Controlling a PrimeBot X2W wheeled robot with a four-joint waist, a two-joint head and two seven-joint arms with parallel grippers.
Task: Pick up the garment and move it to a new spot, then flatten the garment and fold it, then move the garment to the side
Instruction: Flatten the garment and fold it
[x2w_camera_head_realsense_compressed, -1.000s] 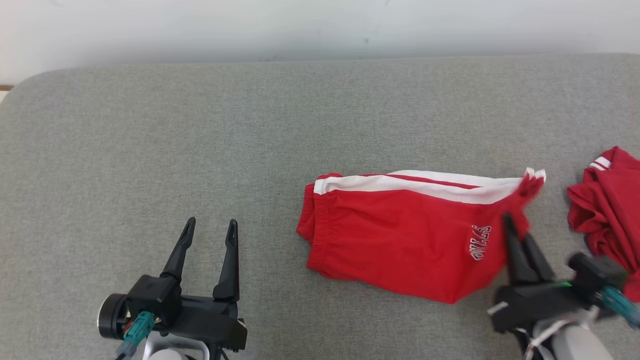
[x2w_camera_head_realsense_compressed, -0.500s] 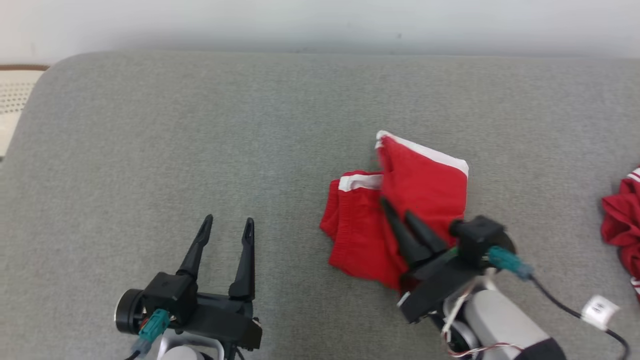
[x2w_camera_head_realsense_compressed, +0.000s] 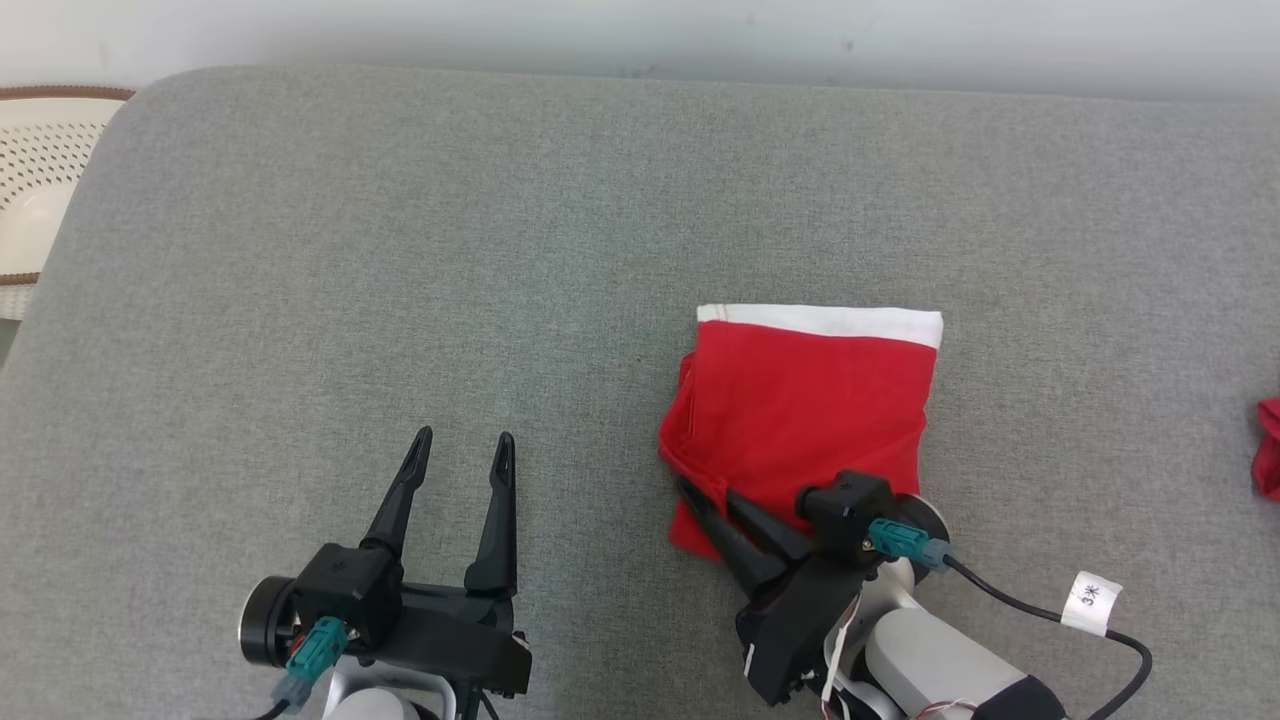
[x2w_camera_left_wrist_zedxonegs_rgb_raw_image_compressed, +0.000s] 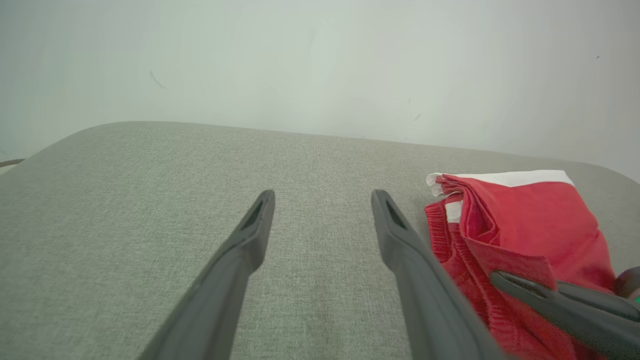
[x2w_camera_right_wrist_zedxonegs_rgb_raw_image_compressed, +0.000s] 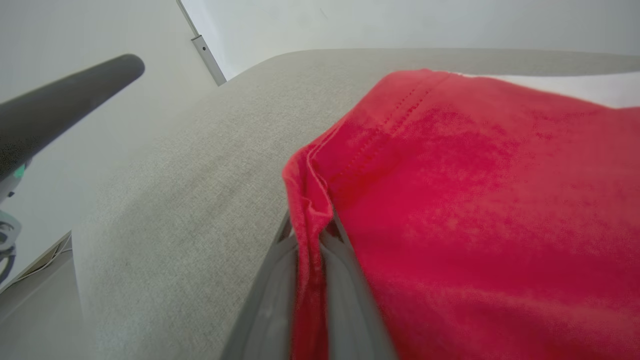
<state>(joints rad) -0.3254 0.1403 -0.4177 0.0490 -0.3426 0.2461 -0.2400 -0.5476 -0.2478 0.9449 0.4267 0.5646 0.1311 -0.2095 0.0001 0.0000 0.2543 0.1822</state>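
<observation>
- The red, smooth-knit garment with a white band (x2w_camera_head_realsense_compressed: 810, 400) lies right of centre on the grey, coarse-woven padded surface (x2w_camera_head_realsense_compressed: 400, 250). It is folded into a roughly rectangular packet.
- The white band runs straight along the garment's far edge. The near-left corner is bunched into layered folds.
- In the left wrist view the garment (x2w_camera_left_wrist_zedxonegs_rgb_raw_image_compressed: 530, 225) shows a ribbed, gathered edge on its left side, with stacked layers above it.
- In the right wrist view the garment (x2w_camera_right_wrist_zedxonegs_rgb_raw_image_compressed: 475, 200) shows a stitched hem line near its folded edge.
- The right gripper (x2w_camera_head_realsense_compressed: 708, 492) is clamped on the garment's near-left corner. In its own view, the right gripper (x2w_camera_right_wrist_zedxonegs_rgb_raw_image_compressed: 309, 240) has a thin ridge of red hem pinched between its two fingers.
- The left gripper (x2w_camera_head_realsense_compressed: 465, 438) stands with its two tapered dark fingers spread apart and nothing between them. It is above bare padding, well left of the garment.
- In its own view, the left gripper (x2w_camera_left_wrist_zedxonegs_rgb_raw_image_compressed: 322, 196) points toward the far rounded edge of the padded surface. The garment is just beside its right-hand finger.
- A black cable (x2w_camera_head_realsense_compressed: 1040, 605) carrying a white tag (x2w_camera_head_realsense_compressed: 1092, 598) trails from the right wrist across the padding.
- A white perforated container with a brown rim (x2w_camera_head_realsense_compressed: 35, 170) sits beyond the surface's left corner.
- A second piece of red cloth (x2w_camera_head_realsense_compressed: 1270, 462) shows at the right edge, well apart from the garment.
- A pale, plain wall (x2w_camera_head_realsense_compressed: 640, 30) stands behind the surface.
</observation>
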